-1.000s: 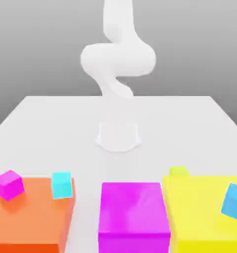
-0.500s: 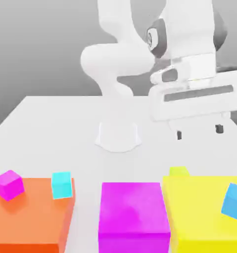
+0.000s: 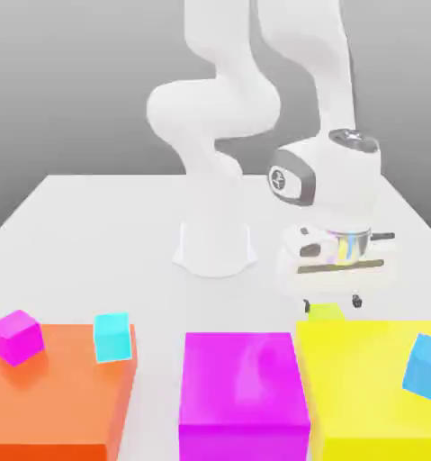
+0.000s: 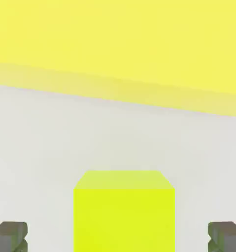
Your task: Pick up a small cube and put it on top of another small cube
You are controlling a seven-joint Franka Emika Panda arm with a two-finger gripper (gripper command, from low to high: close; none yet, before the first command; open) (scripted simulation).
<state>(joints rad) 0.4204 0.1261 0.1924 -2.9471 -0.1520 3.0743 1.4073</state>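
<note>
White table [image 3: 93, 225] carrying three large blocks along its near edge: an orange block [image 3: 57, 396] at the exterior view's left, a magenta block [image 3: 244, 396] in the middle, and a large yellow block [image 3: 363, 387] at the exterior view's right. A small magenta cube [image 3: 16, 337] and a small cyan cube [image 3: 112, 337] rest on the orange block; a blue cube [image 3: 426, 367] sits tilted on the large yellow block. The small cube [image 3: 326, 311], lime yellow-green, lies on the table just behind the far edge of the large yellow block, partly hidden by it. The white arm [image 3: 219, 108] bends down from its base [image 3: 215, 248], and the gripper [image 3: 331, 299] hangs directly above the small cube, pointing downward. In the hand view the fingers [image 4: 9, 236] stand wide apart on either side of the small cube [image 4: 123, 211], clear of its faces, with the wall of the large yellow block [image 4: 119, 39] beyond it.
</note>
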